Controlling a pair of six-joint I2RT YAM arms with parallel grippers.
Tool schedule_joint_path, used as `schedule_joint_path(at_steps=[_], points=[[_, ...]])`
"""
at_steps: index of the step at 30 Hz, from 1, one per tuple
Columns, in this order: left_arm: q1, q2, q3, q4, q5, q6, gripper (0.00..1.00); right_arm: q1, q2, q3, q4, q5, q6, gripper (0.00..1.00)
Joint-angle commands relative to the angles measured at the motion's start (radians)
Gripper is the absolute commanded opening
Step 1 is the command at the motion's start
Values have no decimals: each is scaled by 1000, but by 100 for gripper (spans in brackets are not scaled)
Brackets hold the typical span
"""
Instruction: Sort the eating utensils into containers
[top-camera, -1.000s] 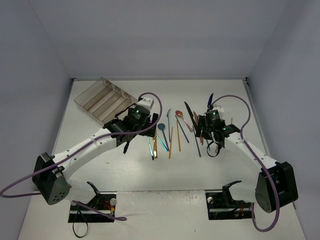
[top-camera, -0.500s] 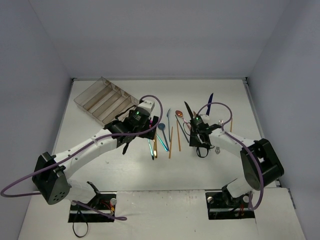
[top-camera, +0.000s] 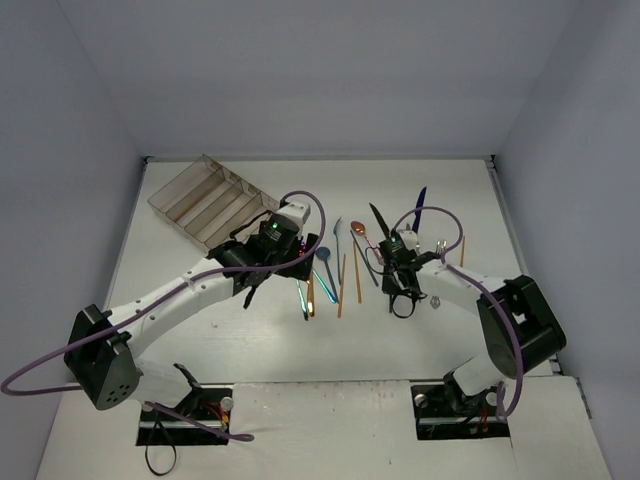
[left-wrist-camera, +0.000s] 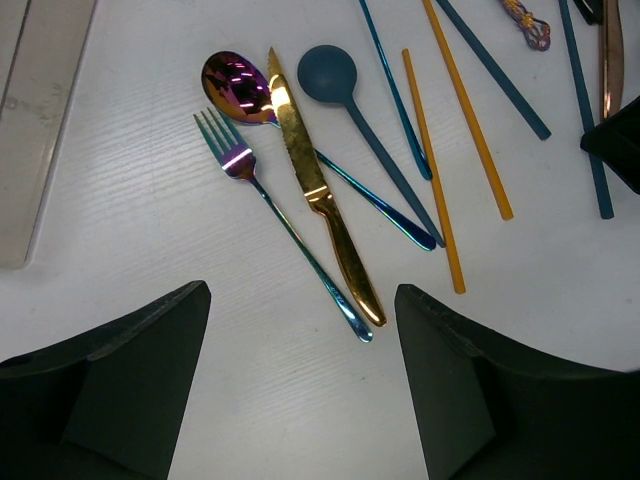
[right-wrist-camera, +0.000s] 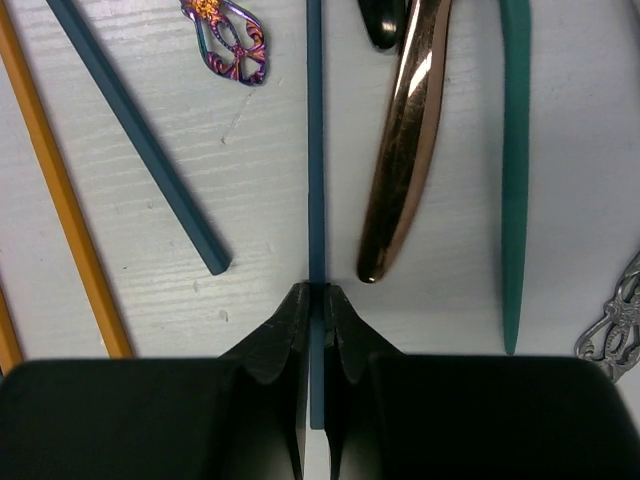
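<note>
The eating utensils lie fanned out on the white table between the arms. My right gripper (right-wrist-camera: 317, 295) is shut on the near end of a blue chopstick (right-wrist-camera: 315, 150), which still lies flat on the table. Beside it are a copper handle (right-wrist-camera: 410, 130), a teal handle (right-wrist-camera: 515, 170) and a second blue chopstick (right-wrist-camera: 140, 140). My left gripper (left-wrist-camera: 302, 292) hangs open and holds nothing, just short of the handle ends of an iridescent fork (left-wrist-camera: 240, 160) and a gold knife (left-wrist-camera: 310, 180). The clear divided tray (top-camera: 205, 200) sits at the far left.
An iridescent spoon (left-wrist-camera: 240, 85), a blue spoon (left-wrist-camera: 328, 75) and gold chopsticks (left-wrist-camera: 430, 170) lie past the fork. A silver ornate handle (right-wrist-camera: 615, 325) is at the right. A dark blue utensil (top-camera: 420, 208) lies at the far right. Grey walls enclose the table.
My right arm came down to the utensils, and its jaws closed on the blue chopstick. The left arm has barely moved and stayed open.
</note>
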Motion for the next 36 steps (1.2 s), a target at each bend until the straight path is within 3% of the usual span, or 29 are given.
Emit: schedule_joint_path(at_steps=[1, 11, 18, 26, 36], points=[[5, -46, 38, 45, 74, 0, 72, 11, -117, -10, -61, 40, 16, 0], [-10, -91, 63, 259, 339, -60, 72, 74, -430, 190, -56, 6, 88, 0], [-17, -74, 72, 499, 462, -151, 72, 104, -515, 181, 161, -77, 182, 0], [-22, -14, 131, 519, 502, -185, 68, 147, -536, 115, 348, -132, 251, 0], [-32, 47, 151, 505, 511, -200, 55, 176, -518, 100, 420, -139, 267, 0]])
